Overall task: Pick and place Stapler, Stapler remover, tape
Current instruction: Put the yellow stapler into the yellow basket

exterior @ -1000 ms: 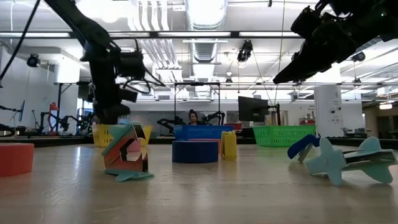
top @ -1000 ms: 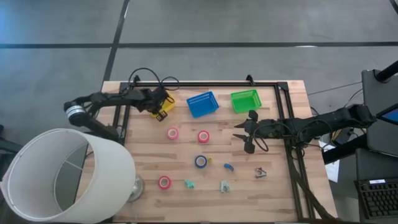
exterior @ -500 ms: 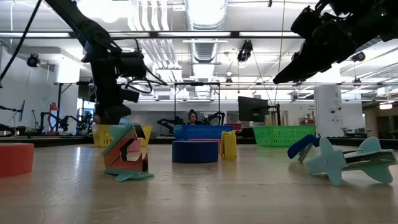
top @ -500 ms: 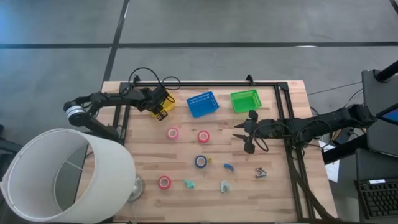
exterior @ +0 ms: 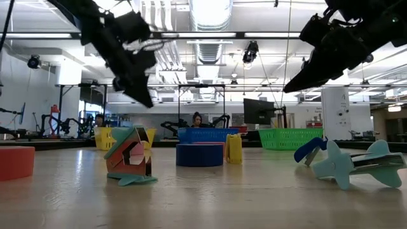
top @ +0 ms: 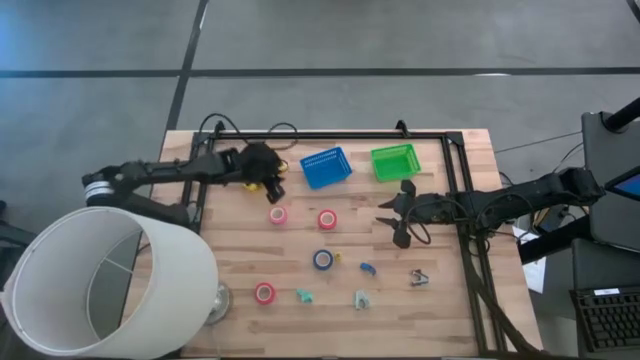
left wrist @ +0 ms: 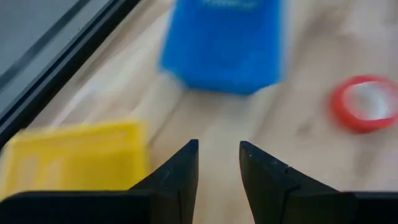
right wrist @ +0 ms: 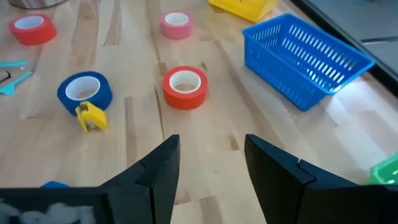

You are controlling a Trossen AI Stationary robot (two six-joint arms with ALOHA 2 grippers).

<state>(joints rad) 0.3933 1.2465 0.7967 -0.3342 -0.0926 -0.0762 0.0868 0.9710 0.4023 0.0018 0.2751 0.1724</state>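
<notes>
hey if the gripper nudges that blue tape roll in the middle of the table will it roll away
Probably not: the blue tape roll lies flat, hollow centre up, so a nudge should slide it. It looks light and stiff. The small yellow piece beside it might get pushed along.

Three baskets (top: 326, 167) along the table's far edge, tape rolls (top: 323, 259) nearer, mid-table

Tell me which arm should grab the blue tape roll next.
Right. The right gripper hovers open over the table beside the blue tape roll, which lies in its wrist view. The left gripper is farther off, by the yellow basket, empty.
</notes>
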